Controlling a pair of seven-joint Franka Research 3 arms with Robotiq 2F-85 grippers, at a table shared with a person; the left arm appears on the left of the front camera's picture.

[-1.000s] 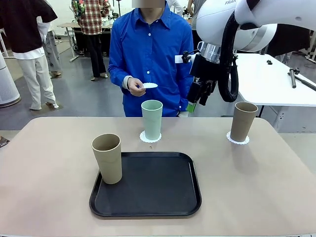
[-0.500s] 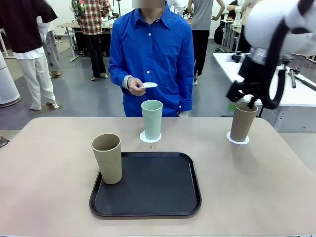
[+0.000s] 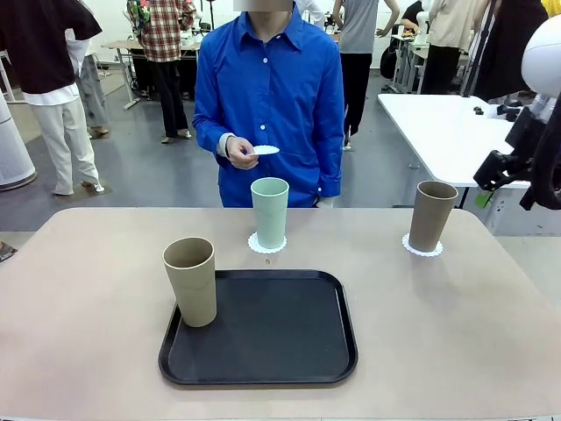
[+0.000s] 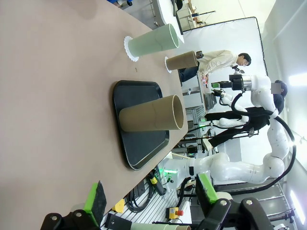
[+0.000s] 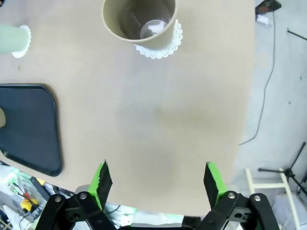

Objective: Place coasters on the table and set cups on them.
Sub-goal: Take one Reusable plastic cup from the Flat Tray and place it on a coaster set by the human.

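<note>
Beige surface (image 3: pixel 88 289) carries 1 black tray (image 3: pixel 263 329) at near centre and 3 cups: green cup (image 3: pixel 269 213) just beyond the tray, right tan cup (image 3: pixel 433 216) well apart at far right, left tan cup (image 3: pixel 191 281) upright on the tray's left edge. Coasters, 3: one (image 3: pixel 252 243) under the green cup, one (image 3: pixel 407 246) under the right tan cup, one (image 3: pixel 266 151) in the person's hand (image 3: pixel 240 153) behind the green cup. Left claw (image 4: pixel 151 194) and right claw (image 5: pixel 158 179) are both spread wide, holding nothing; white table (image 3: pixel 438 123) behind at right
</note>
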